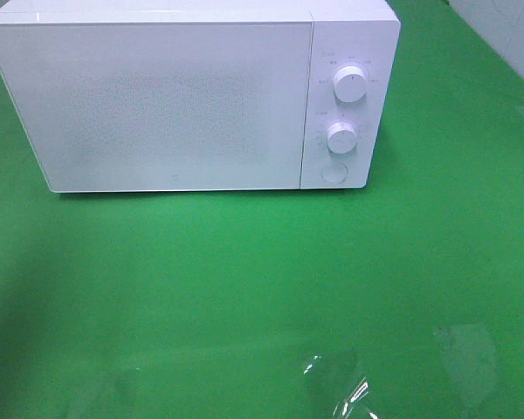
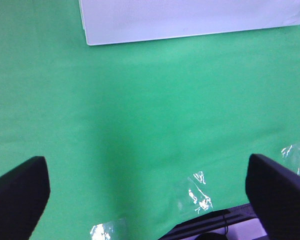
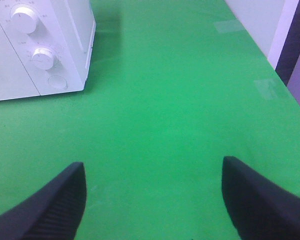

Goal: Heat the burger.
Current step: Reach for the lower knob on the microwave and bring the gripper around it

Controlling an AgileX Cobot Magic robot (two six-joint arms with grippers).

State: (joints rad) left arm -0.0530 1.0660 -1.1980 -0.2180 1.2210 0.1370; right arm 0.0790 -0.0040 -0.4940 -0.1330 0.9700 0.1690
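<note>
The burger is out of view in every frame. A white microwave (image 1: 175, 100) stands at the back of the green table with its door shut; two round knobs (image 1: 349, 85) and a round button (image 1: 334, 171) sit on its right panel. Neither arm shows in the high view. In the left wrist view my left gripper (image 2: 150, 200) is open, its dark fingers (image 2: 17, 192) wide apart over bare green cloth, the microwave's lower edge (image 2: 190, 22) far ahead. My right gripper (image 3: 152, 200) is open too, nothing between its fingers (image 3: 45, 205), with the microwave's control panel (image 3: 40, 50) ahead to one side.
Patches of clear tape (image 1: 345, 384) shine on the green cloth near the front edge, and others (image 3: 267, 87) lie by the table's right edge. A pale wall and a dark post (image 3: 295, 40) stand beyond that edge.
</note>
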